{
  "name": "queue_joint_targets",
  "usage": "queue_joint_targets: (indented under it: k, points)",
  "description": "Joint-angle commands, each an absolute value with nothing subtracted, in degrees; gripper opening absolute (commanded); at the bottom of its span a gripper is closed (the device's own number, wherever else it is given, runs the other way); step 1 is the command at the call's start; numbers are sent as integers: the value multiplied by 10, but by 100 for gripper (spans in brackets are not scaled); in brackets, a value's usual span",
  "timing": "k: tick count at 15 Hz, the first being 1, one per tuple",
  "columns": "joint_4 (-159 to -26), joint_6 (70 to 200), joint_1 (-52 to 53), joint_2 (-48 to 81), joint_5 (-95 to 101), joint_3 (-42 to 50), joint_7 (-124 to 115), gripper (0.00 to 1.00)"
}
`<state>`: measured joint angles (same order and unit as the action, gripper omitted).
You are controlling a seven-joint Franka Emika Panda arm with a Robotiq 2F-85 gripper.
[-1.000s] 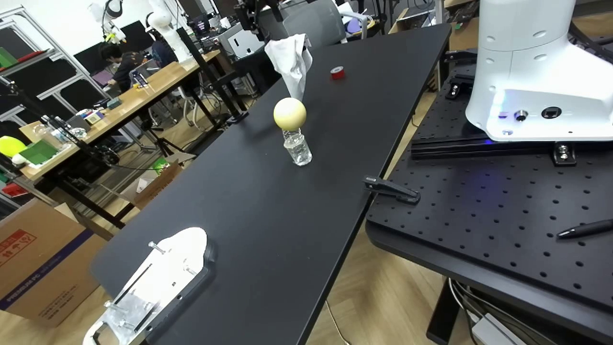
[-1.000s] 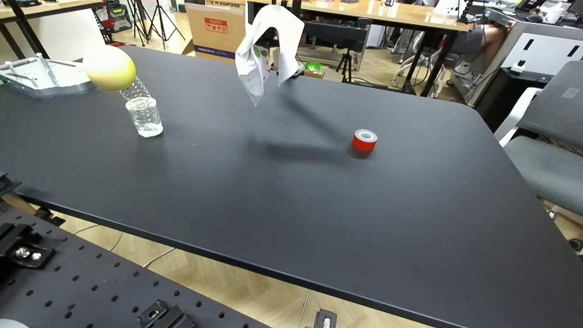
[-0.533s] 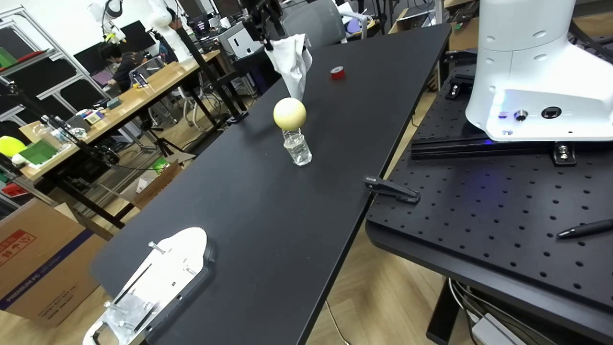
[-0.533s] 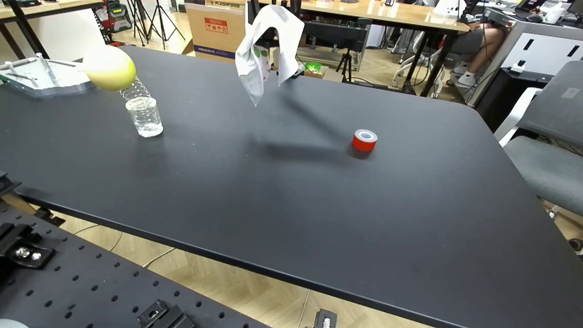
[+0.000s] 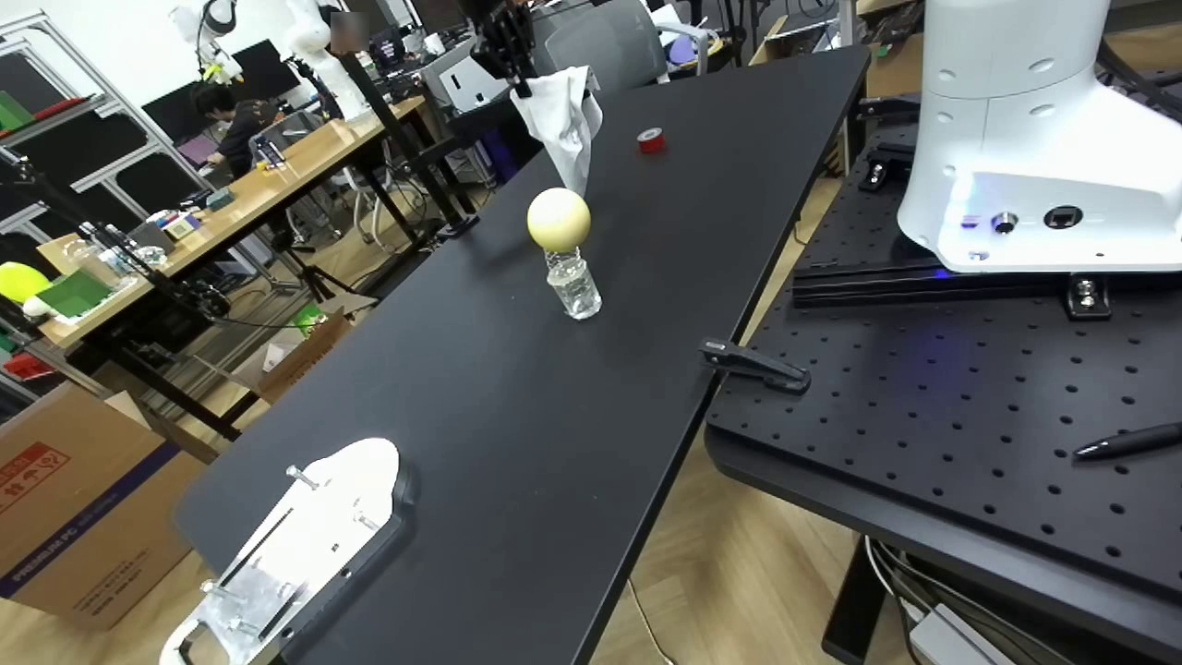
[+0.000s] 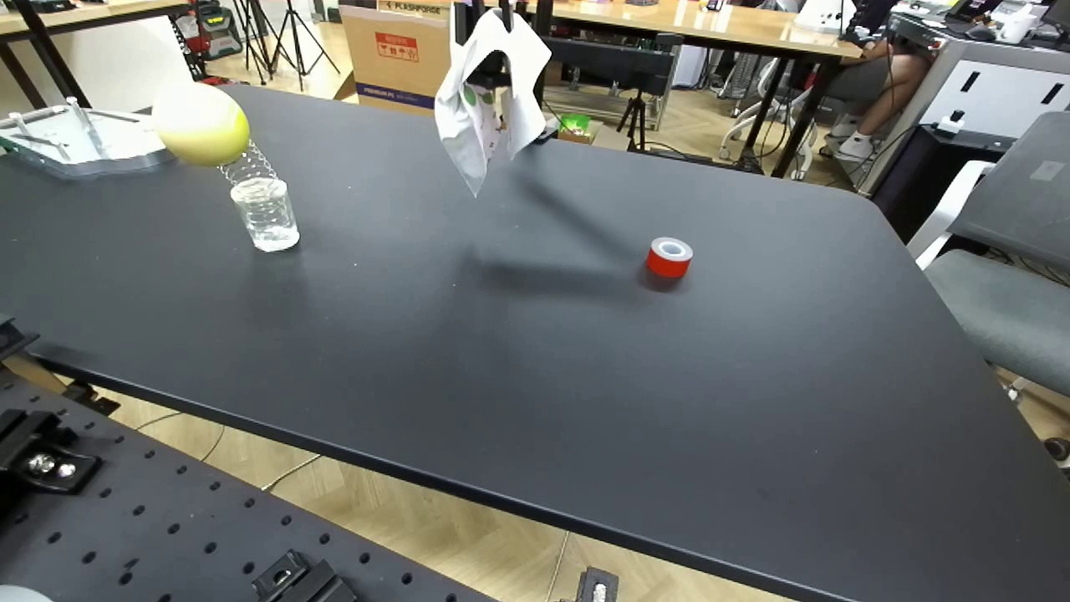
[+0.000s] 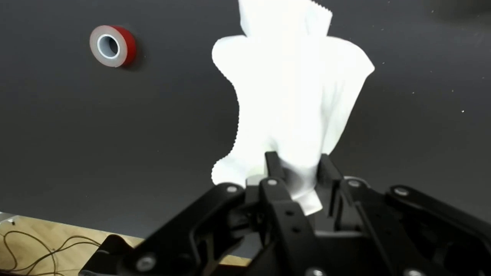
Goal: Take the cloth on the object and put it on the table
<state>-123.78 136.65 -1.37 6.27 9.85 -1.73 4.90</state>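
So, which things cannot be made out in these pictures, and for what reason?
The gripper's upper part: cut off by the top edge in both exterior views.
Pen: one end, cut off by the right edge in an exterior view.

Cloth (image 5: 559, 115) hung above surface (image 5: 443, 406), hand (image 7: 298, 163) at its top, cloth between fingers (image 7: 274, 165). Tape roll (image 6: 669, 266) lay on surface, right of cloth in exterior view; cup (image 6: 269, 219) stood well left, ball (image 6: 201, 125) above it, plate (image 6: 113, 138) behind ball, further left. In exterior view, board (image 5: 923, 434) ran right of surface, clamp (image 5: 754, 364) across both edges; on board, robot base (image 5: 1025, 139) stood toward back, pen (image 5: 1131, 441) lay near right side.
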Motion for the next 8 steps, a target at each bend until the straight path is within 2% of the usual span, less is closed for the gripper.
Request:
queue_joint_targets:
  k: [1,6,7,8]
  points:
    - [-1230,1364,-10,61,82,-12,70,7]
    - [-1240,1369,-8,49,91,-10,75,6]
    - [-1240,1365,-8,48,92,-10,76,50]
    - [-1240,1366,-8,48,92,-10,77,52]
